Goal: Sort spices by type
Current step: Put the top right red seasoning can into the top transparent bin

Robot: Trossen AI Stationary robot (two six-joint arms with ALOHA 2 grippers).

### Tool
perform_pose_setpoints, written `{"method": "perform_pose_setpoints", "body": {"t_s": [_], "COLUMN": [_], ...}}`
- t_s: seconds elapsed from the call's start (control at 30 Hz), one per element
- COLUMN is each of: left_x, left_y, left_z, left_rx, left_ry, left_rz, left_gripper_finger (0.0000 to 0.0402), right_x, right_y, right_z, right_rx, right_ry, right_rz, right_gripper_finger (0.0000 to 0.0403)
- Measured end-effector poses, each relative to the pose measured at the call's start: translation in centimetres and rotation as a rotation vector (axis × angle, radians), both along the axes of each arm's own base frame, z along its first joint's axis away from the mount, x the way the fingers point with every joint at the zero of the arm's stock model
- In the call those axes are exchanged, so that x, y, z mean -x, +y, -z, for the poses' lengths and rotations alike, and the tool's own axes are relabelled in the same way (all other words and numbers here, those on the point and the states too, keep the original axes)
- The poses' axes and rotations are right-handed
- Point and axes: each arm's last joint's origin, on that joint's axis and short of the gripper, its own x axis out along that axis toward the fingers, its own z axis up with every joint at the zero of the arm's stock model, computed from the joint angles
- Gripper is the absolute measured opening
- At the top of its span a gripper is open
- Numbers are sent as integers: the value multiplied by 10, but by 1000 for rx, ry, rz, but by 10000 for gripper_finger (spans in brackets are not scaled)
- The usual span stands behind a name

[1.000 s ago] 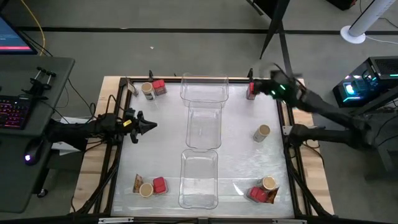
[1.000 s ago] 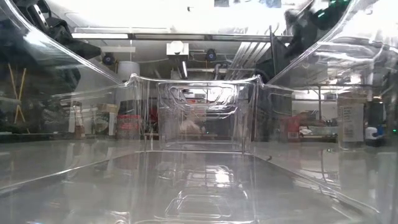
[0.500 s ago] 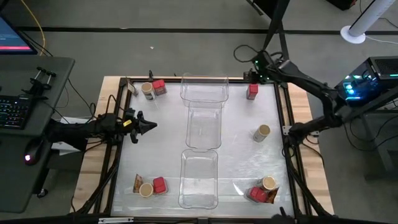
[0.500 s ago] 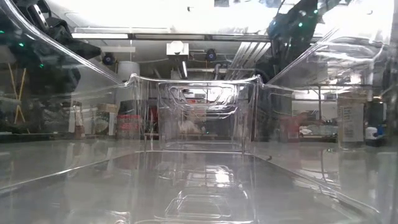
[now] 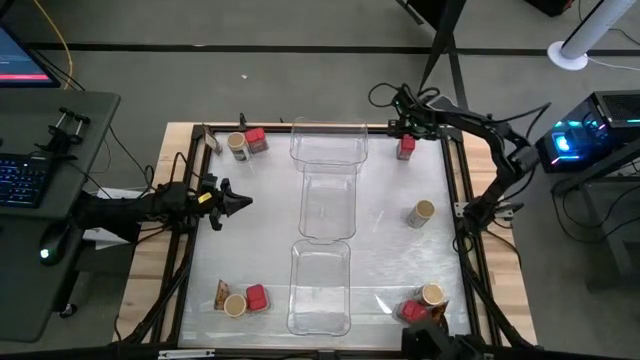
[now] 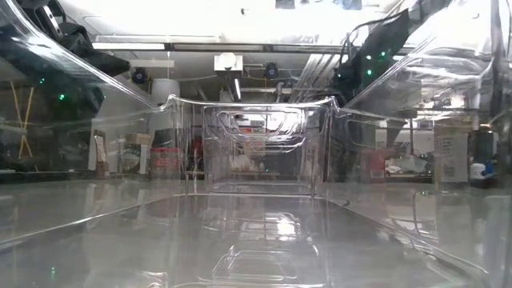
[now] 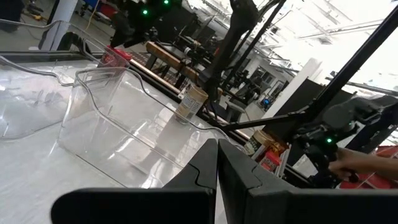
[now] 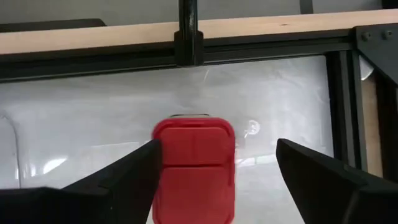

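Note:
My right gripper [image 5: 403, 128] hangs open over a red boxy container [image 8: 194, 171] that stands near the table's far right corner [image 5: 405, 147]. One finger stands on each side of it, and I cannot tell whether the left finger touches it. My left gripper [image 5: 240, 203] is shut and empty at the table's left side. More spices stand on the table. A jar [image 5: 237, 146] and a red container [image 5: 256, 140] are at the far left. A packet [image 5: 221, 295], a jar and a red container are at the near left. A lone jar [image 5: 421, 213] is at the right.
Three clear trays [image 5: 328, 205] stand in a row down the table's middle. A jar [image 5: 432, 294], a red container and a packet cluster at the near right corner. A black frame rail [image 8: 186, 53] runs along the far edge. A person's hand [image 7: 354, 163] shows beyond the table.
My right gripper has come down, turned to point downward and opened. It now hangs over the red container at the far right corner.

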Motion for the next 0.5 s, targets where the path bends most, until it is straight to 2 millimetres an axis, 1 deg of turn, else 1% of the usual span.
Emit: {"method": "perform_pose_setpoints", "body": {"t_s": [0.13,0.5], "left_x": [0,0], "left_y": [0,0], "left_z": [0,0], "left_rx": [0,0], "left_ry": [0,0], "left_rz": [0,0], "left_gripper_finger": [1,1], "right_x": [1,-1], "right_y": [-4,-4], "right_z": [5,6], "right_rx": [-18,-40], "right_ry": [0,-62], "right_rz": [-9,31], "right_gripper_finger": [312,312]}}
